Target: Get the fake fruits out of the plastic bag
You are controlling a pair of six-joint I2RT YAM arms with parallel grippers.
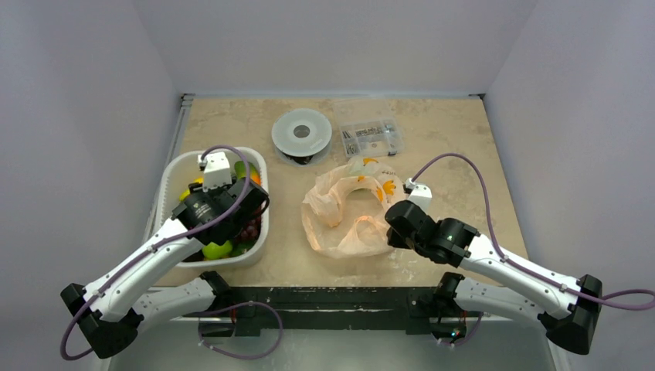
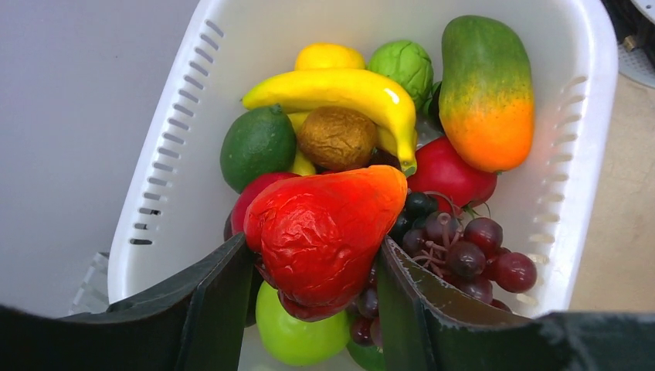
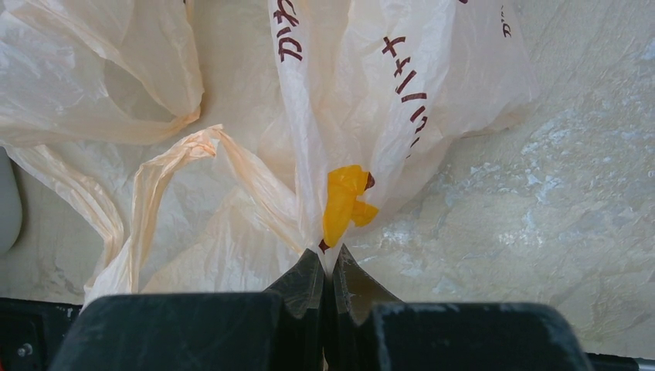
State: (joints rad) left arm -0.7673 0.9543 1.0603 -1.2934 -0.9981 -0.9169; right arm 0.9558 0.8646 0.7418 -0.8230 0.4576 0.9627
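The pale-peach plastic bag [image 1: 347, 209] lies crumpled and flat on the table's middle; no fruit shows in it. My right gripper [image 1: 390, 226] is shut on a fold of the bag [image 3: 371, 93] beside a yellow mark, as the right wrist view [image 3: 328, 259] shows. My left gripper [image 1: 234, 202] is over the white basket [image 1: 176, 166]. In the left wrist view [image 2: 317, 259] its fingers press both sides of a red pepper-like fruit [image 2: 328, 220]. Below it lie the mango [image 2: 488, 93], banana [image 2: 340, 89], grapes [image 2: 471, 255], limes and a green apple [image 2: 297, 336].
A round grey spool [image 1: 301, 133] and a clear hard box of small parts [image 1: 371, 137] stand at the back of the table. The basket sits at the table's left edge. Grey walls enclose three sides.
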